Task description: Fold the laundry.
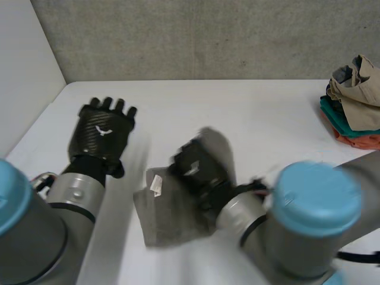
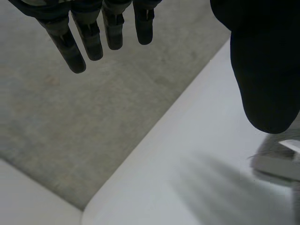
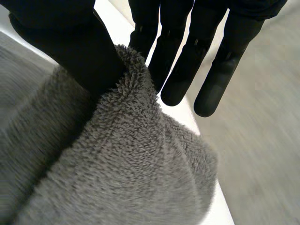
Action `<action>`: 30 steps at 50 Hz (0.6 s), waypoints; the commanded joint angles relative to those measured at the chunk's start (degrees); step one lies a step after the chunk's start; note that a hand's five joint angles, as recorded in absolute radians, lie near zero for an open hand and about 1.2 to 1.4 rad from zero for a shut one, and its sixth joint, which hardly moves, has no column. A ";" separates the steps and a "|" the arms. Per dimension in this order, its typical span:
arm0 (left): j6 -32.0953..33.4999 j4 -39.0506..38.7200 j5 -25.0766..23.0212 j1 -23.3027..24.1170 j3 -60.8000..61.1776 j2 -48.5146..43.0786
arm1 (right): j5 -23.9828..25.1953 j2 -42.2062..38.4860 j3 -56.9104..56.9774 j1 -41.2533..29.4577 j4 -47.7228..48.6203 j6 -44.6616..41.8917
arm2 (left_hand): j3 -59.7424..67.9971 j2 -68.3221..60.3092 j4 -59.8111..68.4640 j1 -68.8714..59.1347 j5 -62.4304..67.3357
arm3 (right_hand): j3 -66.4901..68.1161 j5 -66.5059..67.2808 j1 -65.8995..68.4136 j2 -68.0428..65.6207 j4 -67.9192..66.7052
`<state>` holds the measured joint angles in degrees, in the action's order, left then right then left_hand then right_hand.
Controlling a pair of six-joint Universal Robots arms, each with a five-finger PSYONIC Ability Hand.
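A grey fluffy towel (image 1: 169,214) with a white tag (image 1: 156,184) lies on the white table (image 1: 237,113), near the front at the middle. My right hand (image 1: 199,166) lifts its far edge. In the right wrist view the thumb (image 3: 79,47) pinches a raised ridge of the towel (image 3: 131,173) against the fingers (image 3: 183,75). My left hand (image 1: 105,132) hovers palm down over the table's left side, its fingers (image 2: 89,37) straight and holding nothing. A corner of the towel (image 2: 276,159) lies beyond its thumb.
A pile of clothes (image 1: 355,101) in beige, teal and orange sits at the table's far right edge. A grey wall stands behind the table, and a white side wall runs along the left.
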<state>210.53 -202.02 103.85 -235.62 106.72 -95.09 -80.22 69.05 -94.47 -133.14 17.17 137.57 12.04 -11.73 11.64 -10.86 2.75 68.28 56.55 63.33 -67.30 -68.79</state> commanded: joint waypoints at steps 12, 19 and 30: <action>-5.91 -0.12 -0.66 -3.45 -1.16 2.81 | 5.96 2.12 -0.10 0.76 3.31 18.76 | -0.82 0.51 -0.41 -0.36 -1.52 | -58.28 -56.55 -53.33 57.30 58.79; -9.95 -0.04 -1.63 5.42 -9.33 -6.86 | 5.43 4.86 -0.54 9.91 -4.23 36.71 | -0.82 0.51 -0.41 -0.36 -1.52 | -58.28 -56.55 -53.33 57.30 58.79; -14.79 4.96 -1.81 10.35 -17.42 -20.39 | 4.90 -1.63 5.78 15.89 -16.02 39.62 | 1.03 -1.34 1.44 -2.21 0.33 | -58.28 -56.55 -53.33 57.30 58.79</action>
<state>197.44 -200.79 101.22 -226.79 91.91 -109.94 -75.56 72.67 -92.37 -117.61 4.84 177.54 12.04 -11.73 11.64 -10.91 2.75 12.40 2.54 13.50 -12.15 -12.52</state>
